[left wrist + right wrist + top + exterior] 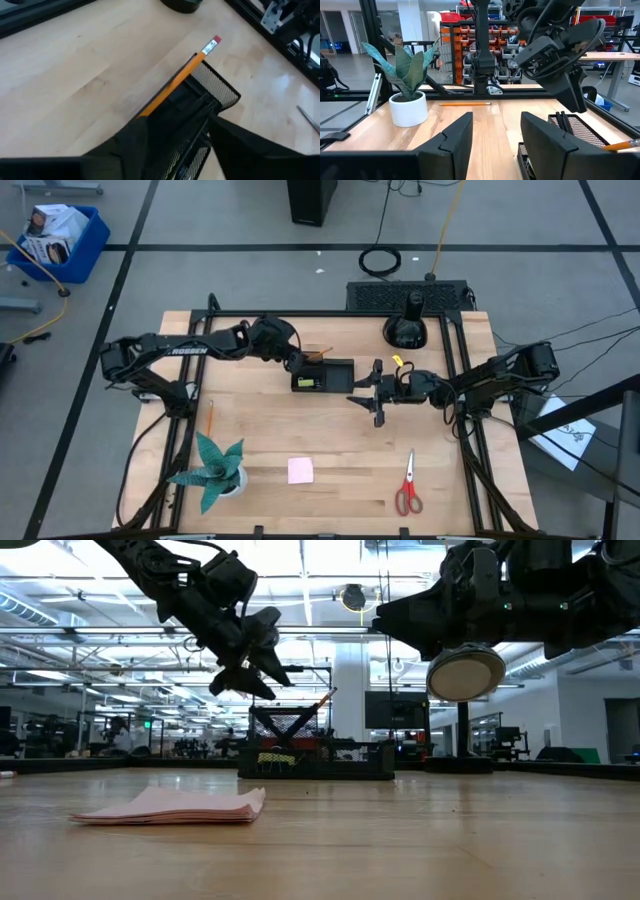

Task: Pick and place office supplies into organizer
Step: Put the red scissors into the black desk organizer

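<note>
The task is partly complete. The organizer (323, 374) sits near the centre of the tabletop (330, 435), towards the far side, and already holds some items: an orange pencil (178, 78) leans out of its taller mesh section with the eraser end raised, and dark pens appear to stand beside it. Still loose on the tabletop are a second orange pencil (210, 416) at the left, the pink sticky-note pad (300, 470) near the front, and the red-handled scissors (407, 488) at the front right. The left gripper (174, 137) hangs directly above the organizer; its jaws are parted and hold nothing, with the pencil clear of them. The right gripper (496, 127) waits just right of the organizer, jaws partly open and empty.
</note>
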`<action>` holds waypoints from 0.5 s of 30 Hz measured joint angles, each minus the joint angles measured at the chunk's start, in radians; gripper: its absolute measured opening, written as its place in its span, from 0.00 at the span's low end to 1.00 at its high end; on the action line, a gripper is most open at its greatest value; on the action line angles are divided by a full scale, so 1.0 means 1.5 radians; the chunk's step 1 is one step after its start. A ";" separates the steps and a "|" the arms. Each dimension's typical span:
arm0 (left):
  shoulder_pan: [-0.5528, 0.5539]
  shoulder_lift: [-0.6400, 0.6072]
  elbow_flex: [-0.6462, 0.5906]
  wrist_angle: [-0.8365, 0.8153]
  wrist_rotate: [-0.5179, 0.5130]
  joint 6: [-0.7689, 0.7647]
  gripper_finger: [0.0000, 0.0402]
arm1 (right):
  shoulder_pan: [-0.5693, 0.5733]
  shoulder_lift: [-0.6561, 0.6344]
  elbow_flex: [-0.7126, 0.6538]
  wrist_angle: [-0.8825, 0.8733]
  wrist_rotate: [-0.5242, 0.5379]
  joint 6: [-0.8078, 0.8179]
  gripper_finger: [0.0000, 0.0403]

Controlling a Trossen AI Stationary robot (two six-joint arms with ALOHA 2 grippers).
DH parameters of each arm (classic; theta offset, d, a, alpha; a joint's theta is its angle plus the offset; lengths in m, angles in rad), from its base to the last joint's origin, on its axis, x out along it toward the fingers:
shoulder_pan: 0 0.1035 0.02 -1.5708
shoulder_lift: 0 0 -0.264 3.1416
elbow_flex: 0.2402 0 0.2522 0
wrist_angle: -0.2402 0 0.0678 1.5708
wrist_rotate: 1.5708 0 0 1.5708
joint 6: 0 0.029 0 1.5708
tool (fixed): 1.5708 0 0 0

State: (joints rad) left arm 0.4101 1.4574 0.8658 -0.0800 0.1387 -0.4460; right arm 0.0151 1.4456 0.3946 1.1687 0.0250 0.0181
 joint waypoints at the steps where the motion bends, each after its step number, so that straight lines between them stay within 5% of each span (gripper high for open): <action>1: 0.000 0.000 0.000 0.002 0.001 0.000 0.57 | 0.000 0.000 0.000 0.000 -0.004 0.006 0.39; 6: -0.009 -0.032 0.001 0.014 0.032 0.004 0.69 | 0.003 -0.017 0.000 -0.008 -0.068 0.061 0.39; 15: -0.086 -0.130 0.000 0.006 0.051 -0.001 0.70 | 0.119 -0.061 0.000 -0.101 -0.029 0.078 0.39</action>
State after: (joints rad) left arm 0.2809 1.2627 0.8658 -0.0712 0.2146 -0.4476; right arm 0.1940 1.3541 0.3954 1.0170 -0.0183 0.1356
